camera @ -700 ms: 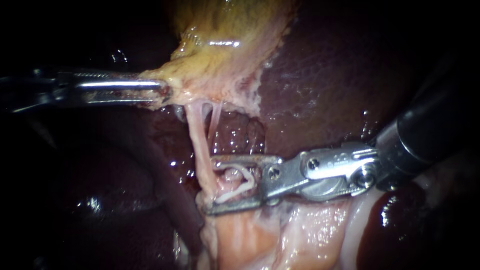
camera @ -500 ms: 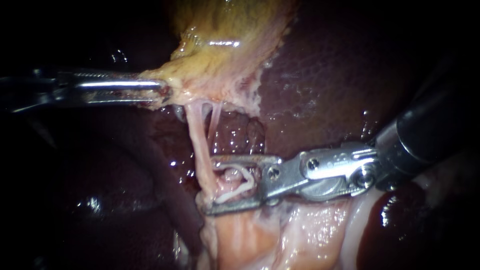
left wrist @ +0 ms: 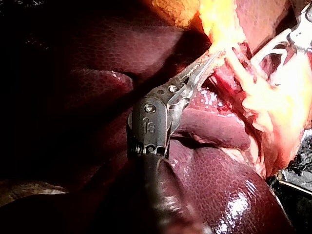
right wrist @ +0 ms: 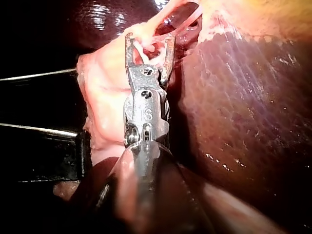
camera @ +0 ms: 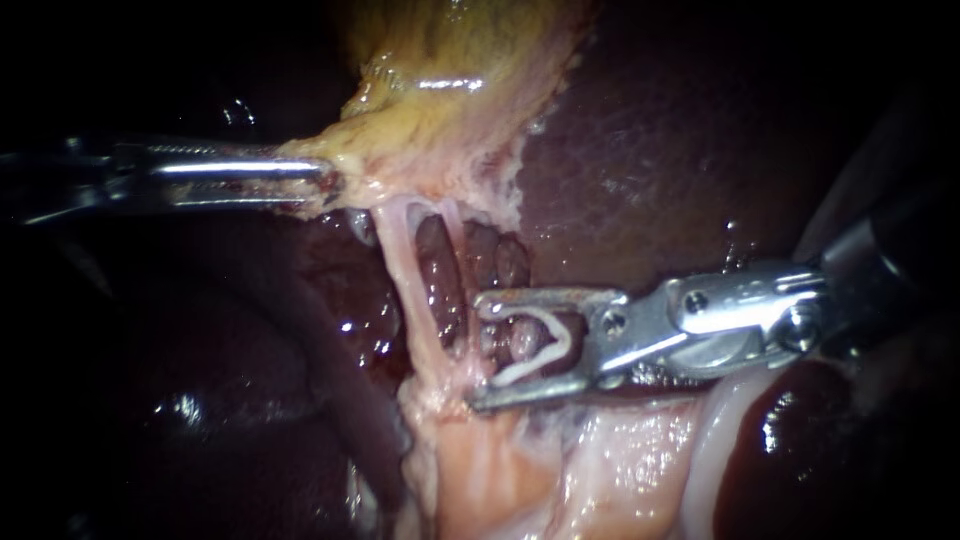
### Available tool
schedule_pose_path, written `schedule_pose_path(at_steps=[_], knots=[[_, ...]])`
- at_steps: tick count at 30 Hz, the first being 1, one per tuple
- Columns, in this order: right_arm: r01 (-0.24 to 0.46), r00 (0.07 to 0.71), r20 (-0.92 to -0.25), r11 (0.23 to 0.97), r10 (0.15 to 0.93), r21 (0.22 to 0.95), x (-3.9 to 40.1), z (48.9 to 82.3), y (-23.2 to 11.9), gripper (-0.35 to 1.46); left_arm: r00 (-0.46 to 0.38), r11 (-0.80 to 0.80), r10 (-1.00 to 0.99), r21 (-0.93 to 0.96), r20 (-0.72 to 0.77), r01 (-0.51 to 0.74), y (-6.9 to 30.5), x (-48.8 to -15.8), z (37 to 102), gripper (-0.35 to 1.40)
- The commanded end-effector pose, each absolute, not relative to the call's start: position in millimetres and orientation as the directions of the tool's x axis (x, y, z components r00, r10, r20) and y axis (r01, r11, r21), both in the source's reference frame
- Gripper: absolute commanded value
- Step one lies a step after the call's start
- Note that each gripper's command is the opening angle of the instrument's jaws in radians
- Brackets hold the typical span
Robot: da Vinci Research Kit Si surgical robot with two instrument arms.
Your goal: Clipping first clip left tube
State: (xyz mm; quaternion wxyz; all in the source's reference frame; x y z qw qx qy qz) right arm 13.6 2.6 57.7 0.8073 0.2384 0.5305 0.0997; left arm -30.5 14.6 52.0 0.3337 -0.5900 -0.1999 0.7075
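The left instrument [camera: 320, 180] is clamping its slim steel jaws on the edge of the yellowish, fatty gallbladder [camera: 450, 90]. The pale pink left tube [camera: 405, 270] is running down from there across the dark red liver [camera: 640, 150]. The right instrument [camera: 472, 352] is holding a white V-shaped clip [camera: 560, 335] between its spread jaws, their tips lying just beside the tube, not around it

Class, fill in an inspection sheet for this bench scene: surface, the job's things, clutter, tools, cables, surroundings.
Surface: liver, dark and wet, under everything.
Job's things: left tube stretched below the gallbladder; white clip open, on no tube.
Clutter: nothing seen.
Tools: left instrument, jaws shut on the gallbladder's edge; right instrument, jaws wide apart, holding the clip; left tube ahead of their tips.
Cables: nothing seen.
Surroundings: dark; two thin metal rods beside the tissue in the right wrist view.
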Motion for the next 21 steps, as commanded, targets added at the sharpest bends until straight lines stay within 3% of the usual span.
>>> schedule_pose_path(at_steps=[1,10,21], knots=[[0.09,0.417,-0.809,0.867,0.415,0.491,13.4,57.7,2.7,0.5,-0.081,-0.697,0.708,-0.676,-0.701,-0.239,14.6,-30.6,52.1,-0.35],[0.092,0.394,-0.815,0.865,0.424,0.494,12.5,56.2,2.9,0.5,-0.081,-0.697,0.708,-0.675,-0.702,-0.243,14.8,-30.2,52.5,-0.35],[0.114,0.336,-0.817,0.841,0.468,0.529,14.7,53.2,2.2,0.5,-0.081,-0.696,0.708,-0.675,-0.701,-0.245,14.8,-30.1,52.5,-0.35]])
